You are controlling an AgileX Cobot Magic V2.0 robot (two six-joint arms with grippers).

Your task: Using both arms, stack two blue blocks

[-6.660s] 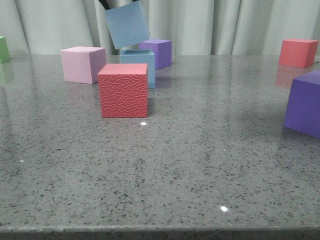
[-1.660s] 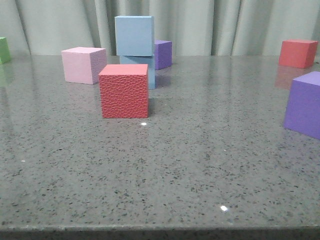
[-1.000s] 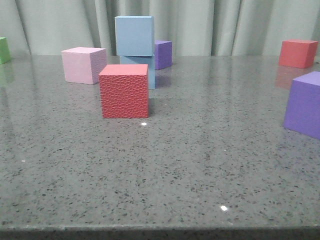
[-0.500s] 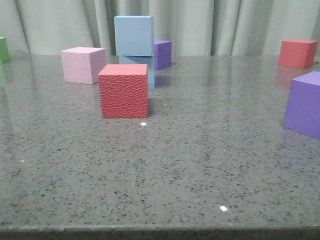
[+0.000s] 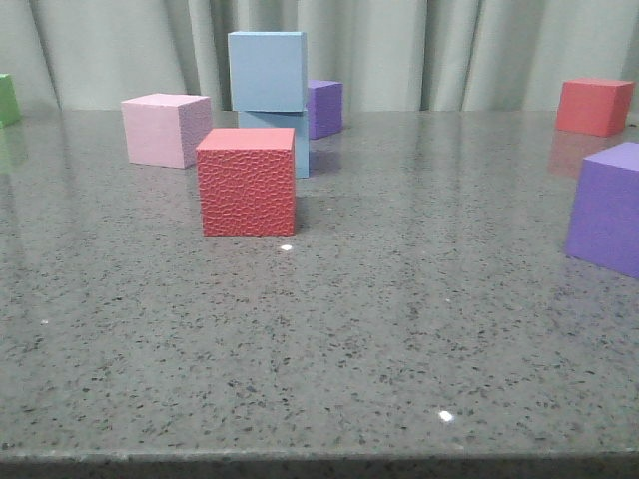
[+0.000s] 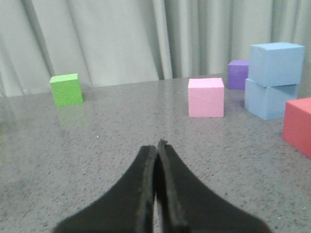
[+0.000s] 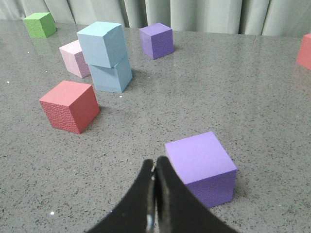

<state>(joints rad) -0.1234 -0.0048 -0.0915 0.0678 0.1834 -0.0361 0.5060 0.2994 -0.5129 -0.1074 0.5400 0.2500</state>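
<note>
Though red cube [image 5: 247, 181] hides much of lower blue block [image 5: 288, 140], upper blue block [image 5: 267, 71] sits atop; both jaws closed, empty.

lab-like setup, speckled grey tabletop [image 5: 399, 329], curtain backdrop [image 5: 419, 50]

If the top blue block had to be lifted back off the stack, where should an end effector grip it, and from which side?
Probably from above. Grip the top blue block on two opposite flat side faces. It sits slightly twisted on the lower blue block, so match its rotation. The pink cube stands close beside the stack, and the red textured cube blocks the front.
</note>
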